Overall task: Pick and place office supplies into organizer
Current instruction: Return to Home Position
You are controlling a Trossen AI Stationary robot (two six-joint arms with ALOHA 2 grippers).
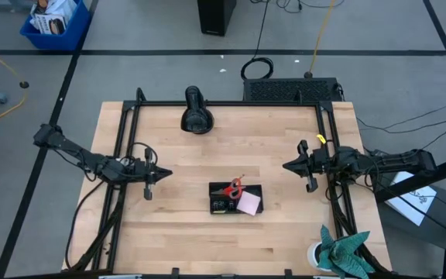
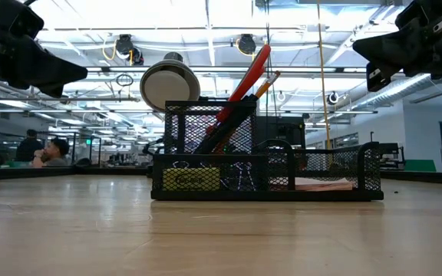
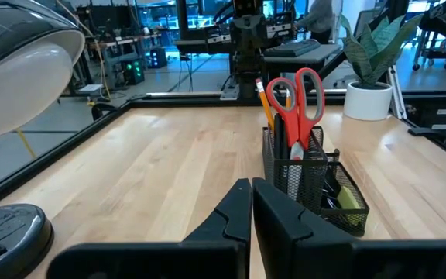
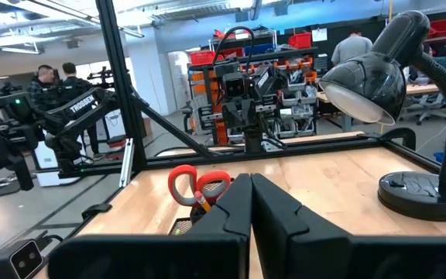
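You have one organizer (image 1: 221,206), a black mesh tray. It sits about midway between the left and right edges of the surface (image 1: 285,232), nearer the edge opposite the lamp (image 1: 197,115) than the lamp's own edge.

Its tall compartment (image 2: 194,126) holds one pair of red-handled scissors (image 3: 300,97), handles up and leaning. Beside them is one orange pencil (image 3: 263,99) that you can count for certain. Black pens (image 2: 222,129) crowd in lower down, too tightly packed to number. A low compartment on the side away from the lamp holds one yellow piece (image 2: 192,179). Next to it are thin wiry shapes (image 2: 240,176), too fine to identify or count. The long low compartment carries one pink sticky-note pad (image 1: 248,204), lying flat.

Your left claw (image 1: 166,173) hangs above the surface toward the left edge, well apart from the organizer. Its fingers (image 3: 231,221) are pressed together on nothing. Your right claw (image 1: 287,165) hangs toward the right edge, also well apart from the organizer, fingers likewise together and gripping nothing. The two claws point inward at each other.

The lamp, one black desk lamp, stands near the middle of its edge. One white cup (image 1: 317,253) with teal leaves (image 1: 345,246) stands at the corner where the right edge meets the edge opposite the lamp.

Past the surface, a dark arm (image 4: 80,108) in the room bears the word TROSSEN in white. A few people (image 2: 52,148) show in the room behind.
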